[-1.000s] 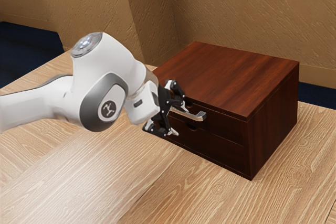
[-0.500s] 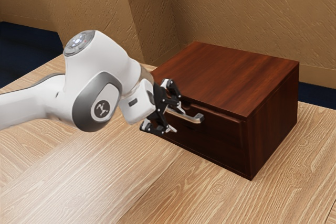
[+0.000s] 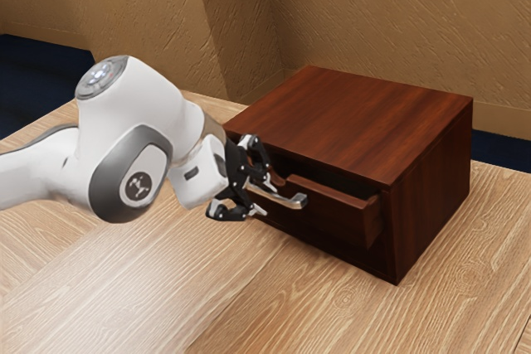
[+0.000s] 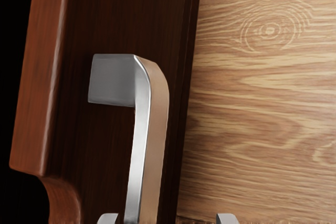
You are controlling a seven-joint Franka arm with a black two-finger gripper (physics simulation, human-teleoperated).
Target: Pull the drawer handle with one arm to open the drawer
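Note:
A dark wooden cabinet (image 3: 365,122) stands on the table, and its upper drawer (image 3: 332,205) is pulled partway out toward the exterior view's left. The drawer carries a silver bar handle (image 3: 280,197). My black gripper (image 3: 262,191) is at the handle's left end, open, with its fingers above and below the bar. In the wrist view the handle (image 4: 144,145) rises along the drawer front (image 4: 105,24), and the tips of my fingers (image 4: 107,219) stand on either side of it, wider apart than the bar.
The light wooden table (image 3: 249,288) spreads in front of and beside the cabinet. A lower drawer front (image 3: 332,242) sits under the pulled one. Tan walls stand behind, and the table's left edge meets dark floor.
My hand has moved toward the exterior view's left and slightly down, keeping the handle between its fingers. The upper drawer has slid out of the cabinet with it.

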